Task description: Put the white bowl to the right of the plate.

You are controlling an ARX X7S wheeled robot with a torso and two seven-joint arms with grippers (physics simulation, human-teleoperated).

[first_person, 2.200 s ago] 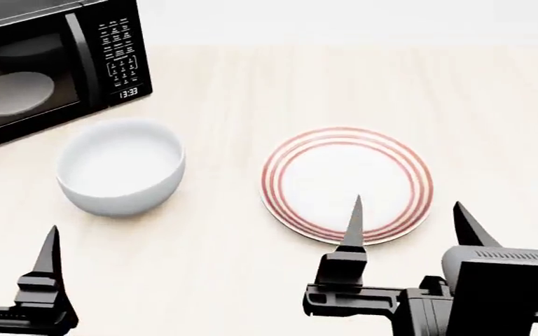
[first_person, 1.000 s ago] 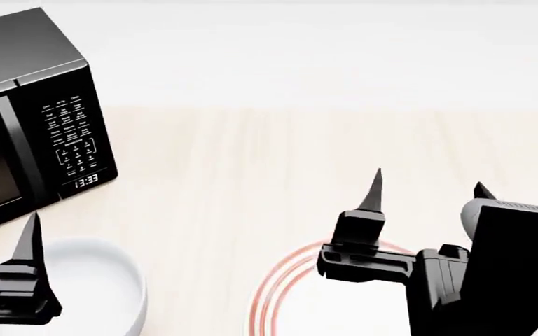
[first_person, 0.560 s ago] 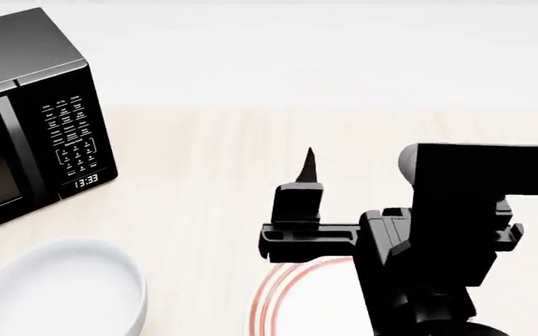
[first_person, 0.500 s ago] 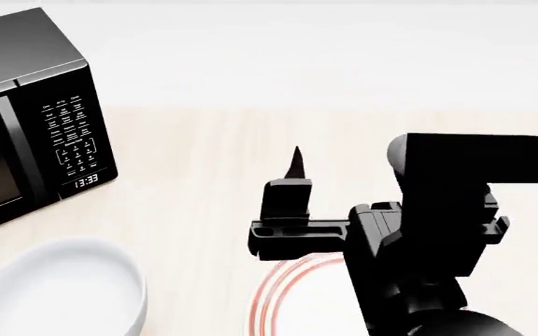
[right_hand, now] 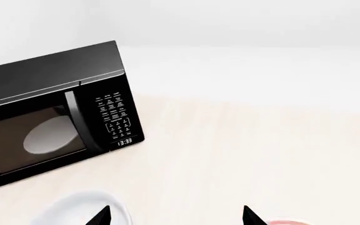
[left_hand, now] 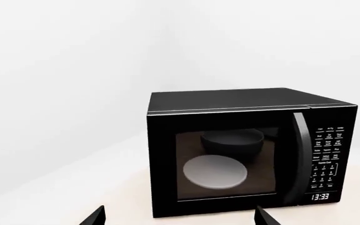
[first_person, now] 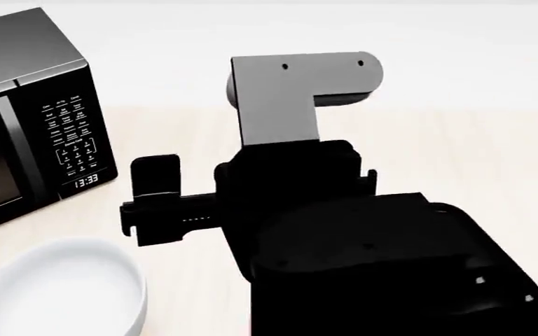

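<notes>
one white bowl point(first_person: 59, 287) sat at the near left of the pale wooden table point(first_person: 456, 140), in front of the single black microwave point(first_person: 26, 112) that stood at the far left with its door closed and its clock reading 13:33. the bowl was empty and nothing touched it. the right arm point(first_person: 344, 231) reached across the middle of the head view, and its bulk hid the spot to the right of the bowl; of the one plate point(right_hand: 283, 221), only a sliver of red-ringed rim showed in the right wrist view, right of the bowl point(right_hand: 83, 213) and apart from it. the right gripper point(right_hand: 176, 215) had its two dark fingertips point(right_hand: 101, 216) spread wide with nothing between them, hanging above the gap between bowl and plate. the left gripper point(left_hand: 176, 218) faced the microwave point(left_hand: 249, 150), its two fingertips point(left_hand: 95, 216) likewise wide apart and holding nothing. behind the microwave's glass door lay one pale round dish point(left_hand: 216, 171).
</notes>
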